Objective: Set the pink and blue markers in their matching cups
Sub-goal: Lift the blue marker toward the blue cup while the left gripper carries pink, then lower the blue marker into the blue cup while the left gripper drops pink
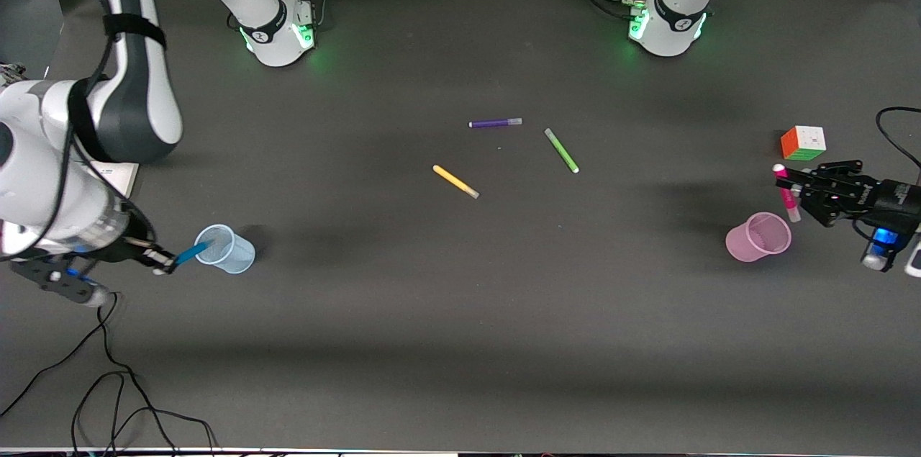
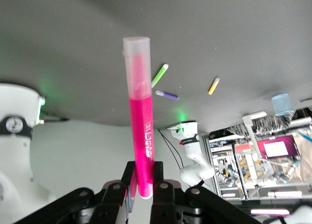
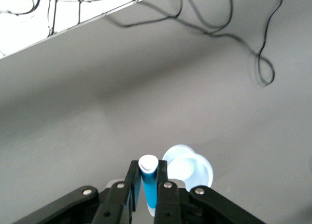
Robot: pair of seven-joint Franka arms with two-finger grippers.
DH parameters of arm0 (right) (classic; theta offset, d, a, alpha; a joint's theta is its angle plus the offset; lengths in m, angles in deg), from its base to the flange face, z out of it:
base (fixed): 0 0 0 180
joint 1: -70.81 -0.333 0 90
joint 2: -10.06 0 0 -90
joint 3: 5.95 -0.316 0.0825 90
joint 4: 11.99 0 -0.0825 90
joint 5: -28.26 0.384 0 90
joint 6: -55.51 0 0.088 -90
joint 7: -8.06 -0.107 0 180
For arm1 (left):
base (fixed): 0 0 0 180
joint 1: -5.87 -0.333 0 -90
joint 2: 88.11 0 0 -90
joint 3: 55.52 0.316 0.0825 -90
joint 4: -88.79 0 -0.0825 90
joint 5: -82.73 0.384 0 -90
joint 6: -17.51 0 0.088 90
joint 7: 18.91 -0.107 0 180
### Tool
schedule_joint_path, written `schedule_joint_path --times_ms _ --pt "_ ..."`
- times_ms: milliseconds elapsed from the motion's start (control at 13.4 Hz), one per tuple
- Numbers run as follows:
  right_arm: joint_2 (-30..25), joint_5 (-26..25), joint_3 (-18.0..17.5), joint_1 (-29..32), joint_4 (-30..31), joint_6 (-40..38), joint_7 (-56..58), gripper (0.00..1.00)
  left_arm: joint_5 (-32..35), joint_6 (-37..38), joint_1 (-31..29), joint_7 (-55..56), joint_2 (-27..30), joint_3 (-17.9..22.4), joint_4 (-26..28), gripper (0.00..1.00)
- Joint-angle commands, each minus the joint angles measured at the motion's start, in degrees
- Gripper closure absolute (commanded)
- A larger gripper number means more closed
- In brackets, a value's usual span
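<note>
While both arms work at opposite ends of the table (image 1: 460, 342):

Right gripper (image 1: 164, 260), over the right arm's end: pinching blue marker (image 1: 190, 253), fingers (image 3: 162, 181) pressed against its barrel. Marker slanted, its free end at the rim of blue cup (image 1: 224, 249); whether the tip is inside or only over the rim, cannot tell. Cup upright on the table, also seen past the marker from the right wrist (image 3: 187, 165).

Left gripper (image 1: 790, 191), over the left arm's end: pinching pink marker (image 1: 785, 191), fingers (image 2: 158, 173) clamped low on its barrel, pale clear cap pointing away from the wrist (image 2: 140, 117). Marker in the air, beside and just above pink cup (image 1: 758, 236), not in it. Cup upright on the table, nearer the front camera than the marker's place in view.

Loose on the table, mid-span, well apart from both cups: purple marker (image 1: 495, 123), farthest from the camera; green marker (image 1: 561, 150), near it toward the left arm's end; yellow marker (image 1: 455, 181), nearest the camera of the three.

Puzzle cube (image 1: 803, 142): on the table, farther from the camera than the pink cup.
</note>
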Motion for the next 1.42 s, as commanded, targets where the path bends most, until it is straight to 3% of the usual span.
schedule_joint_path --times_ms 0,448,672,746,821,970,1045,1119,1269,1343 --pt "-6.5 -1.7 1.6 -1.1 13.4 11.8 3.9 1.0 -1.0 -3.9 -0.8 -7.9 -4.6 -0.7 -1.4 1.0" --pt "-7.0 -1.7 3.1 -1.4 27.3 30.5 9.1 1.0 -0.5 -8.3 -2.9 -16.6 -9.5 -0.4 -0.9 1.0" --pt "-5.9 -1.7 3.1 -1.6 29.0 35.0 9.1 1.0 -0.3 -9.0 -2.9 -16.9 -10.5 -0.3 -0.7 1.0" --pt "-5.3 -1.7 3.0 -1.6 28.9 35.1 9.1 1.0 -0.1 -9.0 -2.9 -17.2 -10.5 -0.3 -0.7 0.93" --pt "-4.5 -1.8 2.9 -1.6 28.9 36.3 9.1 0.72 0.4 -9.3 -2.9 -17.3 -10.6 -0.3 -0.7 0.9" --pt "-3.7 -1.8 2.5 -2.0 28.9 36.4 9.1 0.01 0.9 -9.3 -2.9 -17.6 -10.5 -0.3 -0.8 0.9" --pt "-3.4 -1.7 2.6 -4.1 28.9 36.0 8.7 0.0 1.0 -9.3 -2.9 -17.6 -10.6 -0.3 -0.7 0.76" --pt "-3.2 -1.7 2.7 -4.6 28.8 35.8 8.6 0.0 1.0 -9.3 -2.9 -17.6 -10.6 -0.3 -0.7 0.44" --pt "-3.9 -1.7 2.9 -4.6 28.2 34.0 8.8 0.0 1.8 -9.3 -2.9 -17.7 -10.5 -0.3 -0.7 0.01" --pt "-4.2 -1.7 3.0 -4.5 27.0 31.4 9.0 0.0 2.1 -9.2 -2.9 -17.7 -10.3 -0.3 -0.7 0.0"
